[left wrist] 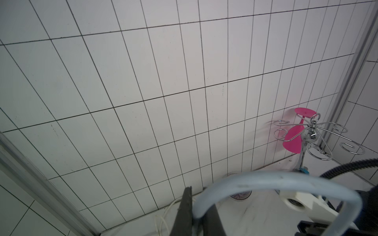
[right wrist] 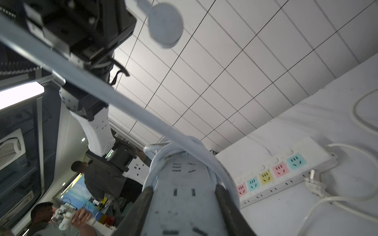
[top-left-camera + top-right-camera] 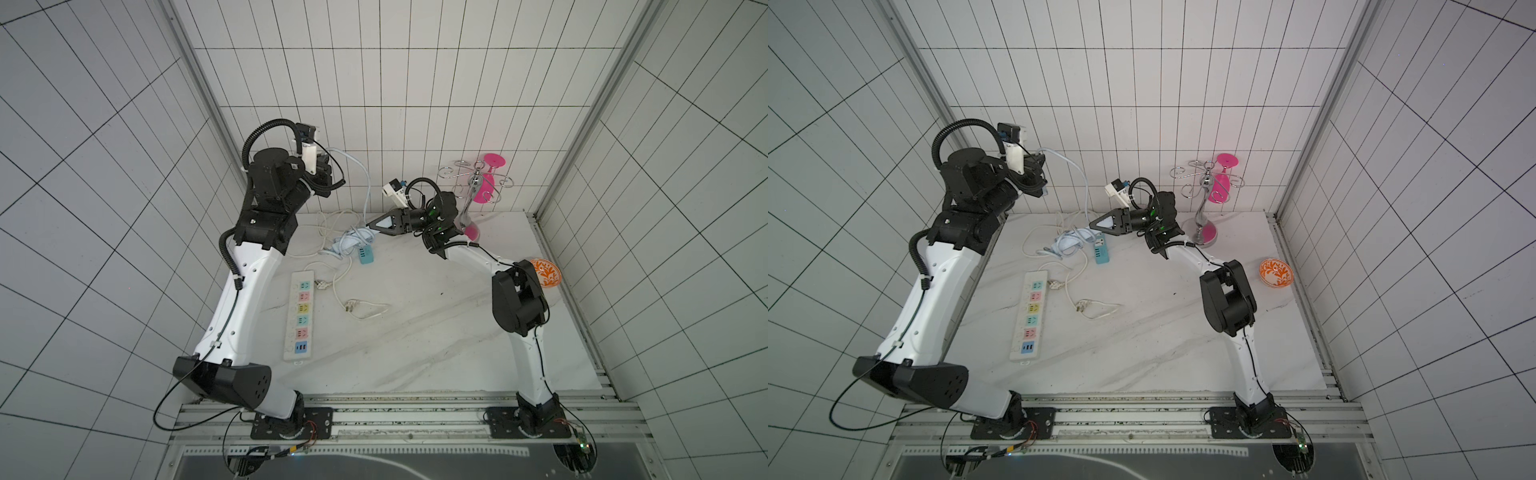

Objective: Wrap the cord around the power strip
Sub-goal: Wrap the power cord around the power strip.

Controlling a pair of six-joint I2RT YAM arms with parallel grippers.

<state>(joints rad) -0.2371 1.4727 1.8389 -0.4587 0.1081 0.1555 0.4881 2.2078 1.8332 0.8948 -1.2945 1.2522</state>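
Winding in progress: right gripper (image 3: 376, 225) clamps the power strip (image 2: 182, 204) near the tabletop's (image 3: 415, 332) far edge, with several turns on it. Left gripper (image 1: 199, 218), raised high, pinches the cord (image 3: 368, 183). Judgement: tension the cord, lay the next turn beside the last, and steady the strip.

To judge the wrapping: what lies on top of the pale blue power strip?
Several turns of cord cross the socket face of the power strip near its far end, and one strand rises to the left tool. The face beneath those turns and the strip's underside cannot be seen.
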